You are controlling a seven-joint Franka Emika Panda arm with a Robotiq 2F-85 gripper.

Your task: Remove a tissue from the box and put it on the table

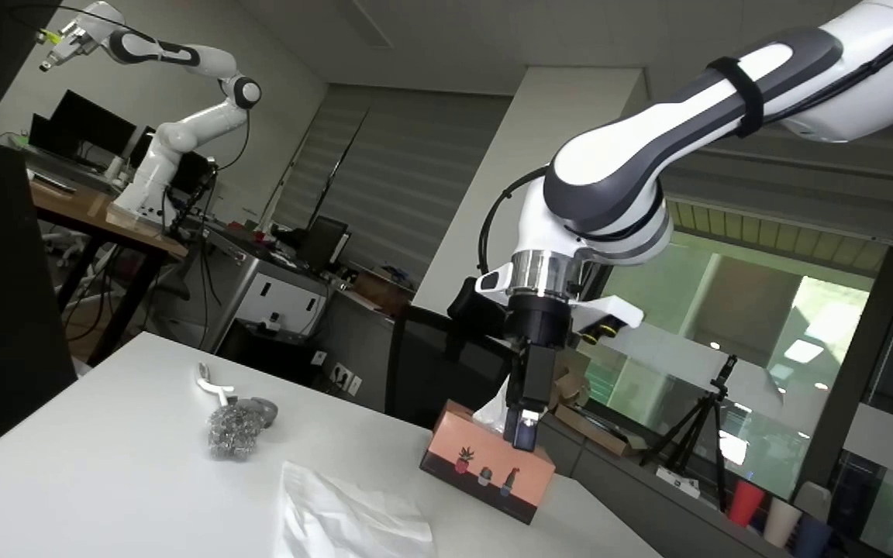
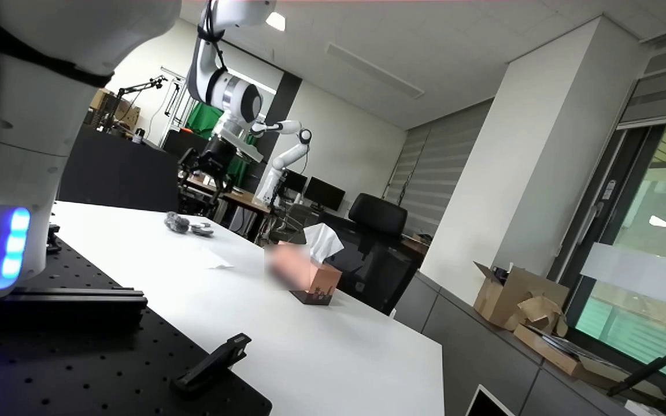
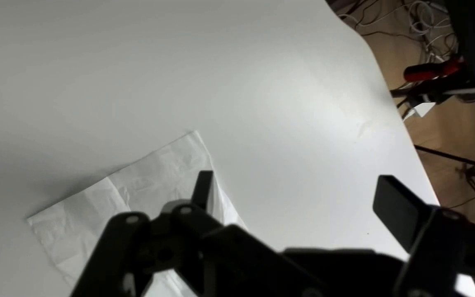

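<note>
Tissue (image 1: 346, 515) lies creased on the table (image 1: 129, 480), apart from the box (image 1: 484, 465); hand (image 3: 297, 198) has its jaws spread wide, nothing between. Looks placed, so I'd back off straight up, slowly, so neither jaw drags it.

Box (image 2: 308, 273): partly blurred to you in an exterior view. Loose tissue (image 3: 103, 208): cut off at your wrist view's lower edge, partly behind the end effector (image 3: 297, 192).

A robotics lab: beyond the white table (image 2: 240, 300) stand another robot arm (image 1: 202, 124) and monitors (image 1: 94, 122); beside it, a perforated black board (image 2: 113, 358)
</note>
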